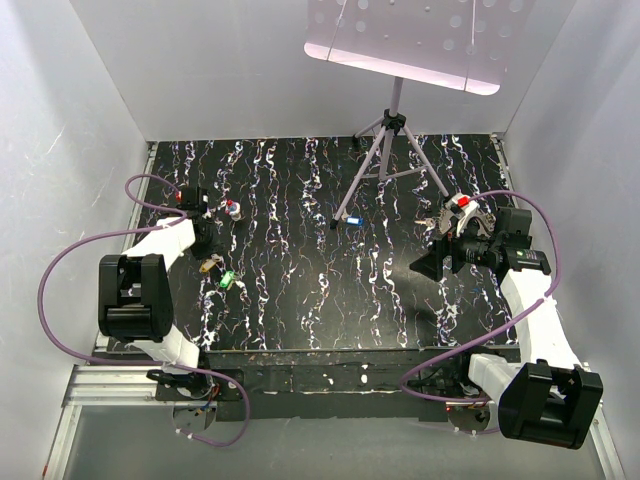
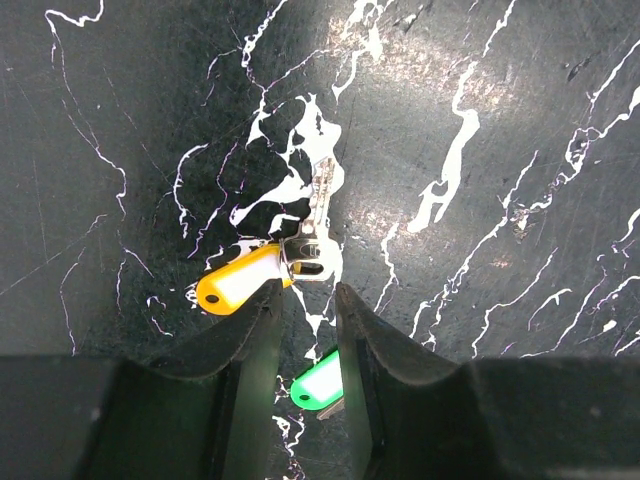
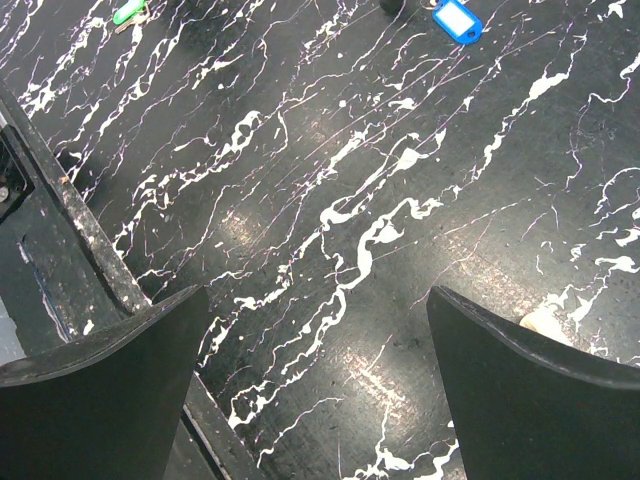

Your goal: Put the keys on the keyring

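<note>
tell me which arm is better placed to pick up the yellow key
Left. The left tool hovers at the yellow key, its tips beside the tag. The right tool stands wide open over bare tabletop.

Left fingers [image 2: 245, 345] narrowly parted and pointing downward, right fingers [image 3: 110, 390] spread wide and angled down

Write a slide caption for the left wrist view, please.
Left claw poised by the yellow key, green key showing through its gap.

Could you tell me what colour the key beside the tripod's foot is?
The key has a blue head; the right wrist view shows it best.
</note>
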Controlling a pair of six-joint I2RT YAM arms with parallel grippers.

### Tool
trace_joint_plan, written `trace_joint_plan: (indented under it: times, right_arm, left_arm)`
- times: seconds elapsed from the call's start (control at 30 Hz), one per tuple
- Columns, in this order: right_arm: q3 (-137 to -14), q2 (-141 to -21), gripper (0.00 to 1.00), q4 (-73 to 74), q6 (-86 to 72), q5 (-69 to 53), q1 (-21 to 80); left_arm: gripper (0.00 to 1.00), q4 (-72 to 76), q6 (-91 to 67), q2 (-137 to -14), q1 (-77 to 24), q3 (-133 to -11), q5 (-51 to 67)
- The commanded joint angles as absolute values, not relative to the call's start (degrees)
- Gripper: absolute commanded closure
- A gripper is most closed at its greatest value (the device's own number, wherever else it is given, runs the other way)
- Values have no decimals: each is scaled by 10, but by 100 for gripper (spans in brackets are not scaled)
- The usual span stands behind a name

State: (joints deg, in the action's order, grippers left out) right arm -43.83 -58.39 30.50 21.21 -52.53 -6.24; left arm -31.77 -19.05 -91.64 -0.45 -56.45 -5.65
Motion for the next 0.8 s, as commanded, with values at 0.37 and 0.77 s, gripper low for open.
trace_joint_plan:
  times: [0.37,0.77]
  right_arm:
    - [-468,-584,0,311,218,-528,-58]
    - [-468,-583,0,313,218,-529,-59]
  left_arm:
    - [75,-321,-180,-918,-1,-585,-76]
    - [81,-322,-179,-932,-1,-587,-77]
